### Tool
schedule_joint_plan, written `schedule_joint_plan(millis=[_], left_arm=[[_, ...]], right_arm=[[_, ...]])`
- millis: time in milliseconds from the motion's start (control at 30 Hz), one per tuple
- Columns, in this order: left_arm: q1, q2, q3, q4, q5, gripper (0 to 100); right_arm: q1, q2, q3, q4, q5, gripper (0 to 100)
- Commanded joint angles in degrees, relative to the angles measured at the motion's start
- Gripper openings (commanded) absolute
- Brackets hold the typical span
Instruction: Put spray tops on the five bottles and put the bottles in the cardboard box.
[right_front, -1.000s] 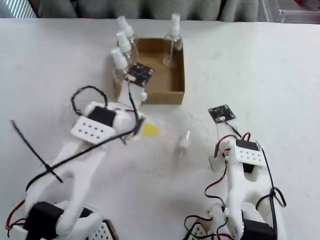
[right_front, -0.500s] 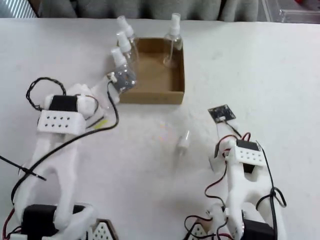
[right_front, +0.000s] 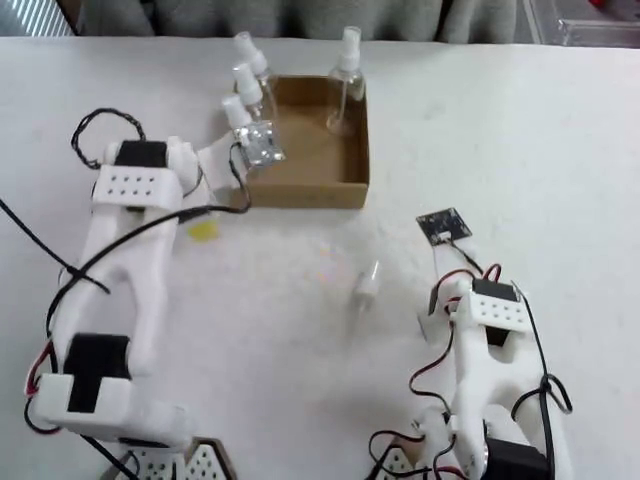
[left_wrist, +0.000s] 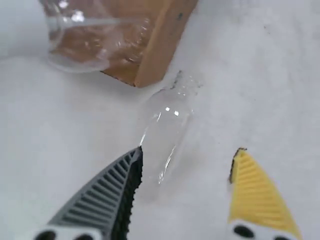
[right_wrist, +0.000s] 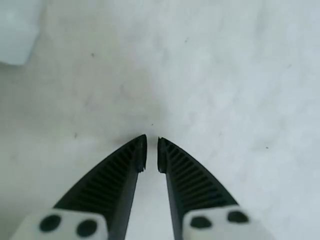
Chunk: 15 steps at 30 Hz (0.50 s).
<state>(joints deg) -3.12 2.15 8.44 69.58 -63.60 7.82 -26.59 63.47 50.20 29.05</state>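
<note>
Fingers apart, the left gripper (left_wrist: 188, 152) is straddling the topless bottle (left_wrist: 167, 127) by the box (left_wrist: 162, 42), seemingly to grasp it; the right gripper (right_wrist: 152, 142) is idling, fingers together.

Brown cardboard box (right_front: 300, 192); clear bottles (right_front: 345, 90), white spray tops (right_front: 351, 42); left gripper (left_wrist: 188, 151) ribbed, black and yellow; white table (right_front: 520, 130)
</note>
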Motion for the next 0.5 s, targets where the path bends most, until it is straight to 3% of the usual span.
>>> schedule_joint_plan(millis=[0,233,467], left_arm=[[-1.89,2.33,-8.09,4.22,-12.31,28],[-2.77,11.65,-13.36,1.14,-13.54,28],[-2.86,23.69,-25.05,2.99,-13.54,28]], right_arm=[[0.31,-0.84,-0.26,-0.92,-0.18,1.8],[0.22,-0.84,-0.26,-1.01,0.00,1.9],[-0.75,-0.84,-0.26,-1.10,0.00,1.9]])
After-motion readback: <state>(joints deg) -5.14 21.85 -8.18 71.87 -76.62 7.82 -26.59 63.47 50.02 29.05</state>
